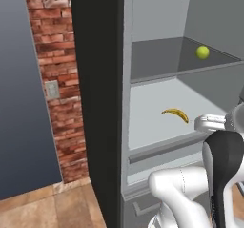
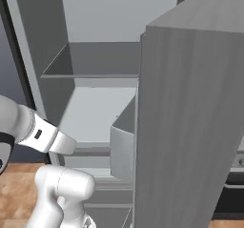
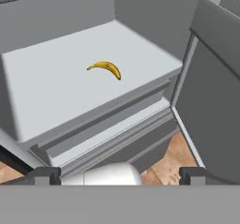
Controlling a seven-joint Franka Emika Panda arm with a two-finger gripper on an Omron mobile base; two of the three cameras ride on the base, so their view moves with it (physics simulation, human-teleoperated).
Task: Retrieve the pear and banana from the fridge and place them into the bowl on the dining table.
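Nearest my hand camera, the gripper [image 3: 120, 175] shows its two dark fingertips [image 3: 44, 175] spread fully apart, holding nothing, outside the open fridge [image 1: 125, 103]. Beyond them I see the banana [image 3: 107, 68] lying alone on the lower shelf [image 3: 56, 85], well apart from the gripper. In my left base view the pear [image 1: 202, 52] rests on the shelf above, toward the back right.

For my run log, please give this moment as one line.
fridge: open | banana: lower shelf | pear: upper shelf | gripper: open, empty, outside fridge
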